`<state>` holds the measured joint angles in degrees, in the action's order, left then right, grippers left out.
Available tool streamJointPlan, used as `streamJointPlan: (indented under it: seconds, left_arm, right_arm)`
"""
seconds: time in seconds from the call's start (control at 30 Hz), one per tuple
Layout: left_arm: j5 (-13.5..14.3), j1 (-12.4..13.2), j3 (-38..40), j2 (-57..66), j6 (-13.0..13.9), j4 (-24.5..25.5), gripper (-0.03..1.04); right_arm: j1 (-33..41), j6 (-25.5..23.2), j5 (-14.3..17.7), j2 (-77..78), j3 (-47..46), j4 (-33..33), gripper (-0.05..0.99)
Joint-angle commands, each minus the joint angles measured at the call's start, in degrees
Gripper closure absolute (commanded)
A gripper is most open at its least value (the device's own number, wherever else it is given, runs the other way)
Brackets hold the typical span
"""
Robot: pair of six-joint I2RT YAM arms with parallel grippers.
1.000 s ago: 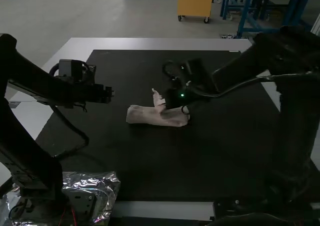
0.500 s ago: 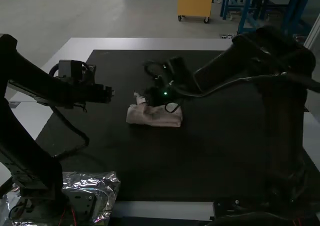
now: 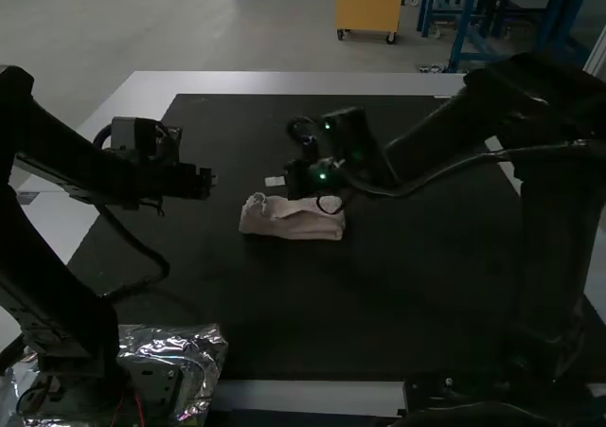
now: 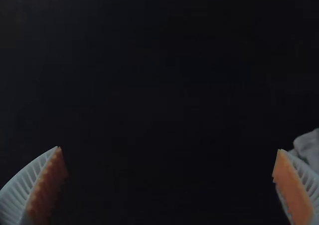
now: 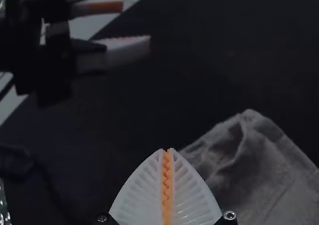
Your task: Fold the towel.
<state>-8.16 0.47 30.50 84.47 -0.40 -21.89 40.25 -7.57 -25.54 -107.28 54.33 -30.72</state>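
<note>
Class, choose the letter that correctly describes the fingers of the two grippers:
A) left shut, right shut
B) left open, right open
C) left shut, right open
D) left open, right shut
D: the left gripper has its ribbed white fingers wide apart, while the right gripper has its orange pads pressed together.

The high view looks forward and down from well above and behind the folded, pale grey-pink cloth towel (image 3: 292, 222), taking in the flat black mat (image 3: 379, 313) around it. The left wrist view looks steeply down, near the mat at the towel's left, catching an edge of the towel. The right wrist view looks down and leftward from near the towel, past it towards the black left gripper (image 3: 207, 180). All three share part of the towel and mat.
</note>
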Motion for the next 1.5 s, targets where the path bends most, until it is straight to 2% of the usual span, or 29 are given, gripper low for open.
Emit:
streamJointPlan:
  seconds: [0.0,0.27,0.5,0.9,1.0,1.13,1.17,1.23,1.33,1.4,1.43,1.47]
  left_arm:
    - [-0.3,0.1,0.1,-1.3,0.5,-0.4,0.04]
    - [-0.4,0.1,0.3,-2.8,0.3,-0.7,0.04]
    - [-0.5,0.1,0.3,-3.8,0.4,-0.2,0.04]
    - [-0.8,0.1,3.0,-5.4,0.2,1.1,0.04]
    - [-0.8,-0.1,4.7,-6.4,0.1,2.2,0.04]
    - [-0.7,-0.4,8.8,-8.4,0.0,5.5,0.04]
    - [-0.7,-0.3,9.9,-9.0,0.0,6.5,0.04]
    - [-0.5,-0.4,12.1,-10.3,0.0,8.1,0.04]
    - [-0.5,-0.6,15.1,-12.5,0.0,10.9,0.04]
    - [-0.4,-0.8,16.7,-14.4,0.1,12.9,0.04]
    - [-0.4,-1.0,17.5,-15.6,0.2,13.7,0.04]
    - [-0.4,-1.2,18.1,-16.9,0.3,14.6,0.04]
  right_arm:
    - [-1.1,-0.1,0.0,-2.4,-0.4,-2.3,0.96]
    - [-1.6,-0.1,-0.6,-11.0,1.4,-8.9,0.96]
    - [-1.5,-0.3,-1.2,-18.1,5.0,-11.9,0.96]
    - [-0.8,-0.9,-0.7,-23.6,7.6,-11.7,0.96]
    - [-1.8,-2.0,-0.7,-19.1,7.7,-10.6,0.96]
    - [-7.0,-2.4,-0.7,-8.1,7.8,-5.8,0.95]
    - [-8.3,-2.8,-0.7,-5.2,8.2,-4.3,0.9]
    - [-11.2,-3.1,-0.7,1.4,8.8,-0.9,0.73]
    - [-15.1,-3.0,0.5,11.0,9.0,2.8,0.38]
    - [-17.7,-2.8,0.6,17.2,9.0,5.6,0.11]
    - [-18.8,-2.8,0.6,20.2,8.8,6.8,0.02]
    - [-19.9,-2.8,0.6,23.3,8.6,8.0,0.02]
